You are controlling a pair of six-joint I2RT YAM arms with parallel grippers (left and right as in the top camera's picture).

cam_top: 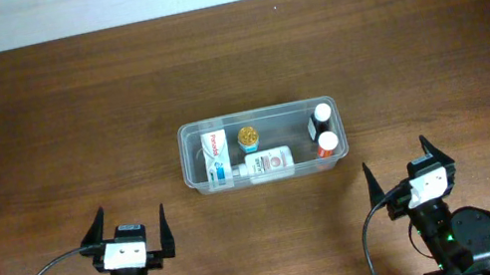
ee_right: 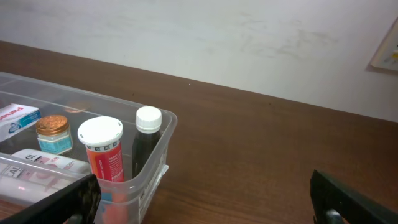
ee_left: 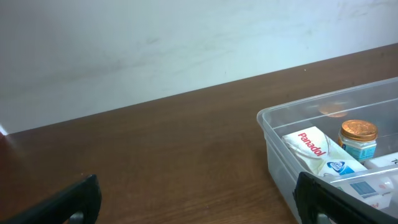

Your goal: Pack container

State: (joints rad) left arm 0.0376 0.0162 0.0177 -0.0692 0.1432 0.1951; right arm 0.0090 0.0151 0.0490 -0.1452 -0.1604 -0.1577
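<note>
l gripper & r gripper both spread wide, empty; container holds box, bottles.

The overhead view looks straight down on the worktop from high above both pairs of jaws. Each wrist view sits low behind its own jaws, facing the far wall, near the container just ahead; all three views share it.
</note>
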